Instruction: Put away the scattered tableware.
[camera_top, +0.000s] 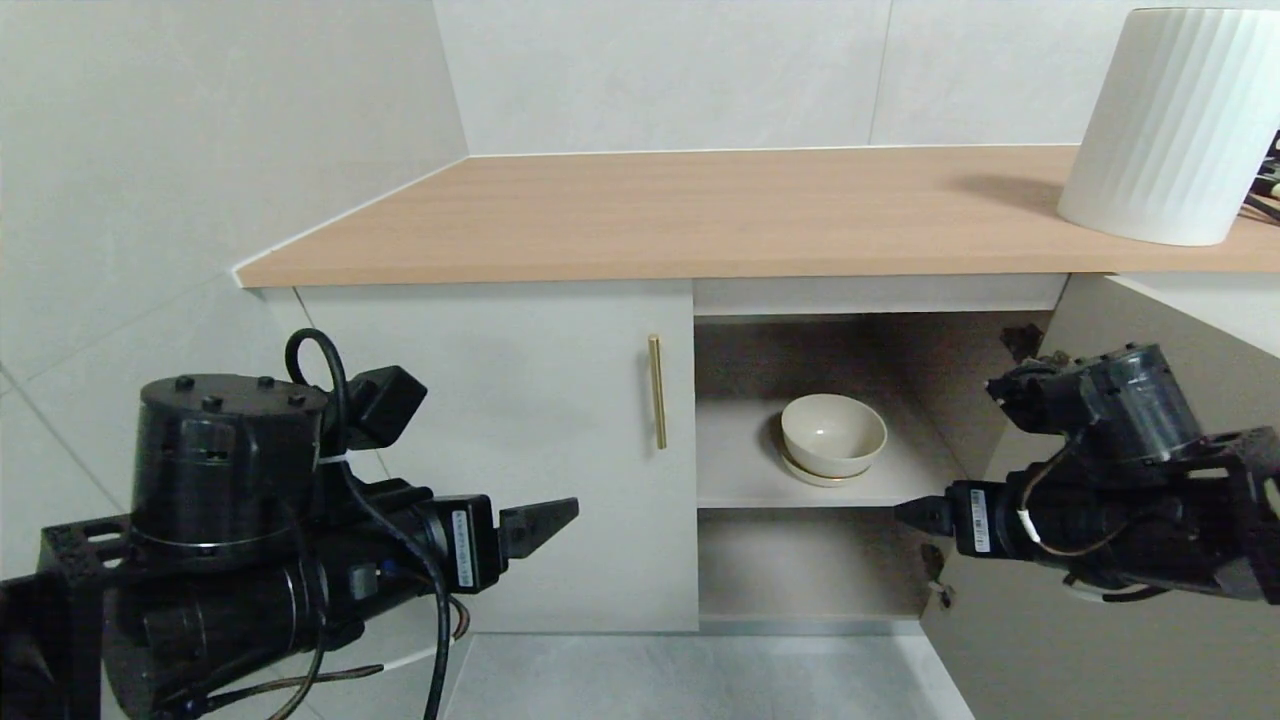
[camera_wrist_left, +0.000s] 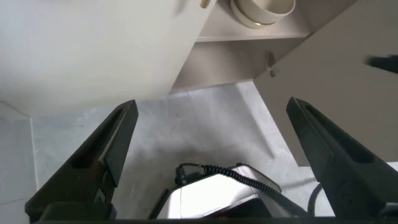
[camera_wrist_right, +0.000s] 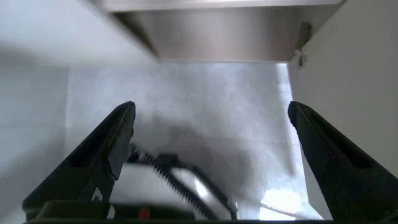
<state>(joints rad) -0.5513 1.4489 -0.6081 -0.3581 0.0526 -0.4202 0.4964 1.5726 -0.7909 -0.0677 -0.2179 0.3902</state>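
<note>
Well, both my hands are spread wide and hold nothing: my left gripper (camera_wrist_left: 211, 106) hangs before the shut door (camera_top: 500, 450), my right gripper (camera_wrist_right: 210, 106) beside the open door (camera_top: 1020, 660). The bowl (camera_top: 833, 432) sits on a plate (camera_top: 812, 477), which is mostly hidden beneath it, on the cupboard's upper shelf (camera_top: 735, 465). My left wrist view cuts the bowl off.

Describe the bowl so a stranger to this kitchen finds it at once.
Below the wooden countertop, the cabinet stands open on the right. On its upper shelf, just past the gold door handle, sits a cream bowl on a small matching plate, the only tableware in there.
</note>
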